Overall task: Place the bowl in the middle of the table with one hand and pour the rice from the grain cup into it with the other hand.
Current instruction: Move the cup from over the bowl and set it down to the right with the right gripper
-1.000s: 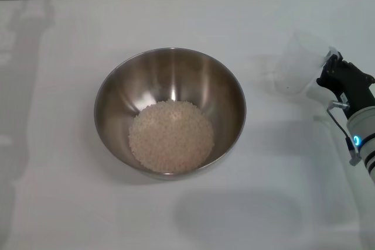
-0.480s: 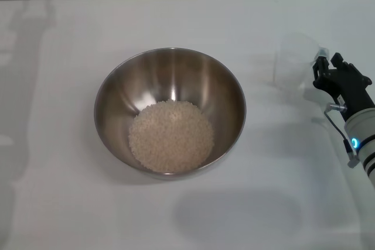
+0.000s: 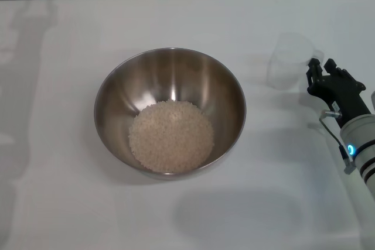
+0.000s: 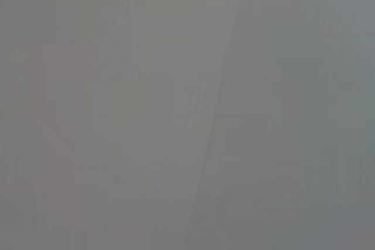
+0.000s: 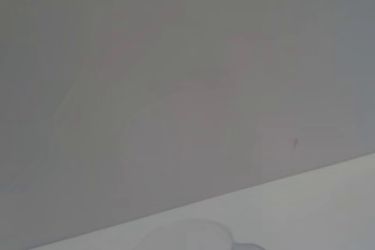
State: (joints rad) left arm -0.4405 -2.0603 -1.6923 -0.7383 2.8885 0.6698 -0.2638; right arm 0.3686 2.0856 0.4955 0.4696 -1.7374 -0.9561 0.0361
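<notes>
The rice lies heaped in the bowl at mid-surface. To its right, the right tool releases the upright, empty grain cup, which lies just left of it. The left tool is out of view.

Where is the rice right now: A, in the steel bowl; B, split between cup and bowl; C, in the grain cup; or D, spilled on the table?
A: the rice lies heaped in the bottom of the steel bowl, while the grain cup at the right gripper looks empty and the table shows no stray grains.
</notes>
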